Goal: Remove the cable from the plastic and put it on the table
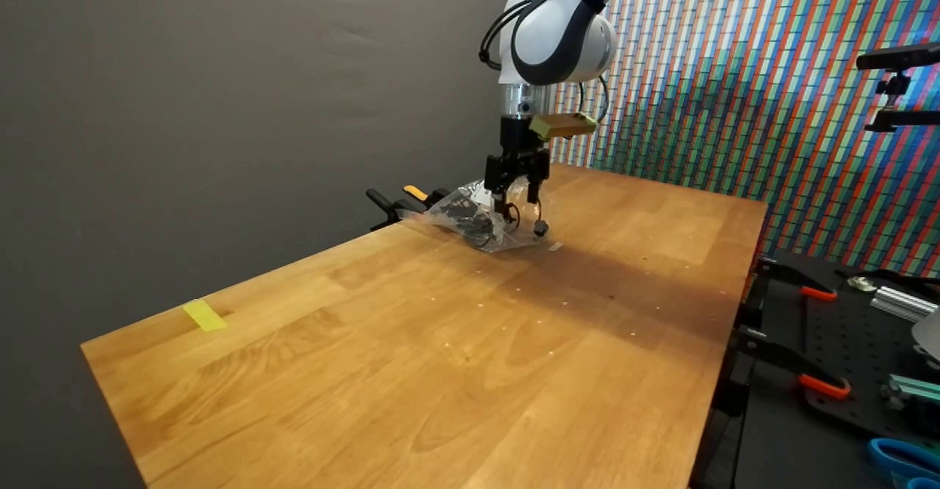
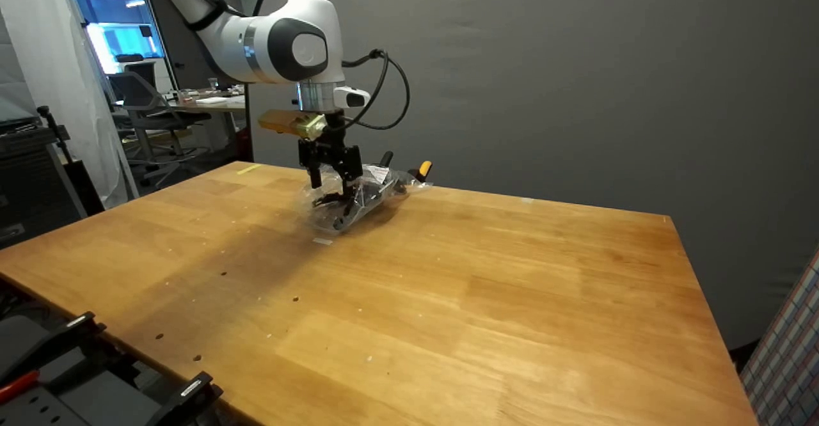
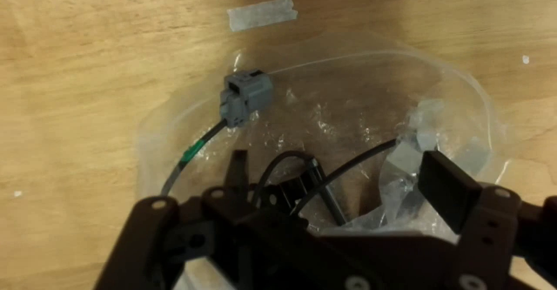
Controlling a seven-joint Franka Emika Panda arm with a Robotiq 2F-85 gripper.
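Cable shows first at the left of the wrist view, a green-banded length running beside the left-hand finger up to its grey connector, just ahead of that fingertip at the edge of the plastic bag; you can't tell from here whether it sits over or under the film. Next to the right, your gripper stands wide, with nothing visibly pinched in its gap. Between the fingers and a little ahead, darker lengths of what looks like the same cable appear to lie inside the bag, one reaching a pale, crumpled patch near the right-hand finger. So you look to be at the reaching stage: no part seems set out on the table away from the plastic. Left for you: grip it, draw it wholly clear, lay it down, release.
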